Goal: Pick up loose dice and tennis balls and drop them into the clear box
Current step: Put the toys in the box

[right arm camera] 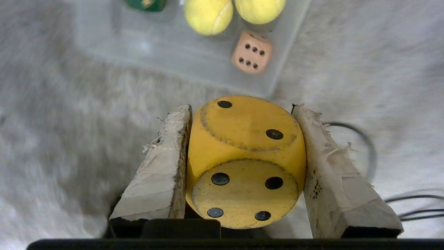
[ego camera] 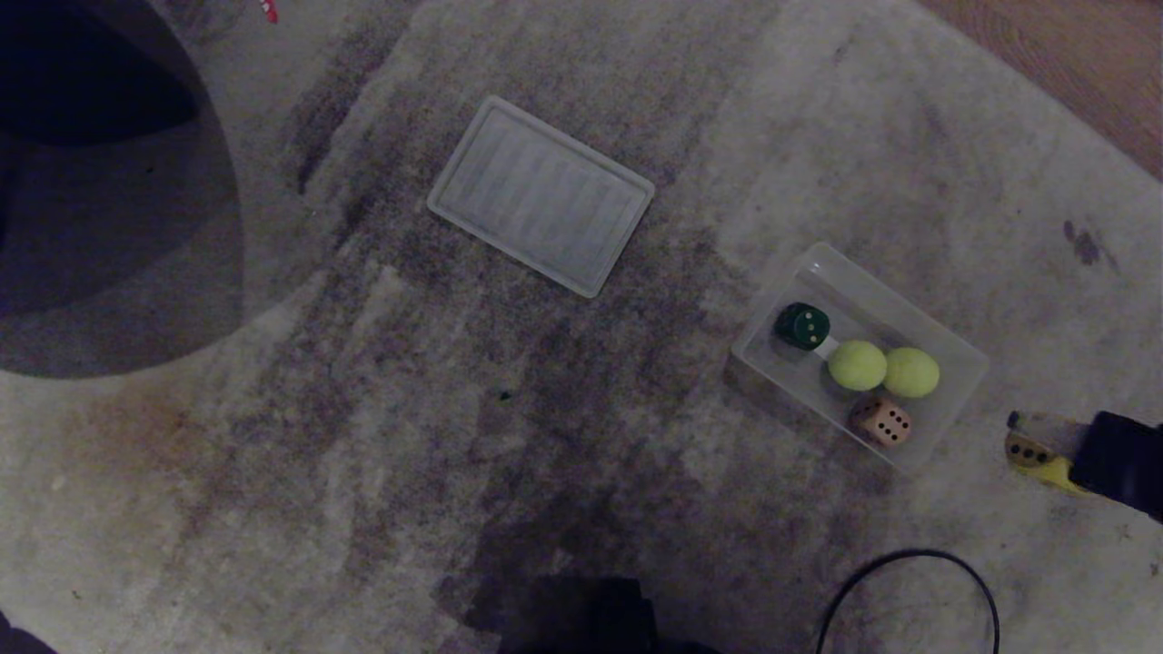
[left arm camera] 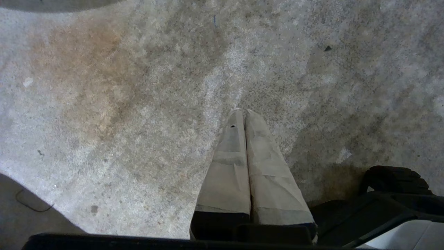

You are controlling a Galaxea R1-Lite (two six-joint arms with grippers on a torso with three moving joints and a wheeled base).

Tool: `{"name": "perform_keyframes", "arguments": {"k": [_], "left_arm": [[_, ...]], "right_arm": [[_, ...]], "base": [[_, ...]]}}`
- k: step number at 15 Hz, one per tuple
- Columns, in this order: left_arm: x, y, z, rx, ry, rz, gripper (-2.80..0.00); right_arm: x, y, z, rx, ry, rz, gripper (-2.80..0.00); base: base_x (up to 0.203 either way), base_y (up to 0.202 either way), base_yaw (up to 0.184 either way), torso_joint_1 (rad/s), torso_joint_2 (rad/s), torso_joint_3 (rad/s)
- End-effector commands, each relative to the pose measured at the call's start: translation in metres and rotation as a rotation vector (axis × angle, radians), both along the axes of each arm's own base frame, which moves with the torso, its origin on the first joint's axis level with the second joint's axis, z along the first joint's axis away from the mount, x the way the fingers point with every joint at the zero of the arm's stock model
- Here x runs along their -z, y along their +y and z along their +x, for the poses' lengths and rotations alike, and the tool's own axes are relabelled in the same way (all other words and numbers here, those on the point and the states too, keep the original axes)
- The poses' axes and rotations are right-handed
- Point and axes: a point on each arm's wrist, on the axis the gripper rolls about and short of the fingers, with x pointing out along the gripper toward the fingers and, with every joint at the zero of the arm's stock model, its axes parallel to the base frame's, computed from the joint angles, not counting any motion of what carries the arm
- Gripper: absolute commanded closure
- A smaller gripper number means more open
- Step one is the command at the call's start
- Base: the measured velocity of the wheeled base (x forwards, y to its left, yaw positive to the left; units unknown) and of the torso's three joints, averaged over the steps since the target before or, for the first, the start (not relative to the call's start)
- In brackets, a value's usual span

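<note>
At the right edge of the head view my right gripper (right arm camera: 241, 106) is shut on a yellow die (right arm camera: 242, 159) (ego camera: 1036, 452), held above the carpet just right of the clear box (ego camera: 872, 295). Inside the box lie a dark green die (ego camera: 802, 325), two tennis balls (ego camera: 857, 364) (ego camera: 911, 371) and a tan die (ego camera: 880, 421). The right wrist view shows the box (right arm camera: 173, 66) beyond the yellow die, with the tan die (right arm camera: 251, 52) and both balls (right arm camera: 208, 15) in it. My left gripper (left arm camera: 244, 111) hangs shut and empty over bare carpet.
A flat ribbed clear panel (ego camera: 541, 195) lies on the carpet up and left of the box. A black cable (ego camera: 909, 581) loops near the bottom right. A dark round shape (ego camera: 109, 227) fills the far left, and wooden floor (ego camera: 1072, 54) shows at the top right.
</note>
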Motion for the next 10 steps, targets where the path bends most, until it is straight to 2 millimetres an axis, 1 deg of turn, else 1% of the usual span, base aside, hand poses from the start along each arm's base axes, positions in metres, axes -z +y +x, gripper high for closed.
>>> {"name": "perform_keyframes", "arguments": {"k": [1,2,3,4,5,7,8,10], "left_arm": [[0.000,0.000,0.000,-0.001,0.004,-0.002,0.00],[0.000,0.000,0.000,-0.001,0.003,0.000,0.00],[0.000,0.000,0.000,-0.001,0.004,-0.002,0.00],[0.000,0.000,0.000,-0.001,0.002,-0.001,0.00],[0.000,0.000,0.000,-0.001,0.002,-0.002,0.00],[0.000,0.000,0.000,-0.001,0.002,-0.002,0.00],[0.000,0.000,0.000,-0.001,0.004,-0.002,0.00],[0.000,0.000,0.000,-0.001,0.003,0.000,0.00]], "right_arm": [[0.037,0.004,0.061,0.011,0.096,0.024,0.00],[0.040,0.008,0.077,0.008,0.055,0.041,0.00],[0.039,0.017,0.091,-0.006,-0.010,0.077,0.00],[0.039,0.026,0.101,-0.024,-0.052,0.118,0.00],[0.042,0.033,0.108,-0.035,-0.070,0.155,0.00],[0.045,0.038,0.115,-0.039,-0.103,0.190,0.00],[0.044,0.039,0.116,-0.040,-0.123,0.204,-2.80],[0.045,0.038,0.117,-0.032,-0.121,0.200,-2.80]], "base": [[0.000,0.000,0.000,0.000,0.00,0.000],[0.000,0.000,0.000,0.000,0.00,0.000],[0.000,0.000,0.000,0.000,0.00,0.000],[0.000,0.000,0.000,0.000,0.00,0.000],[0.000,0.000,0.000,0.000,0.00,0.000],[0.000,0.000,0.000,0.000,0.00,0.000],[0.000,0.000,0.000,0.000,0.00,0.000],[0.000,0.000,0.000,0.000,0.00,0.000]]}}
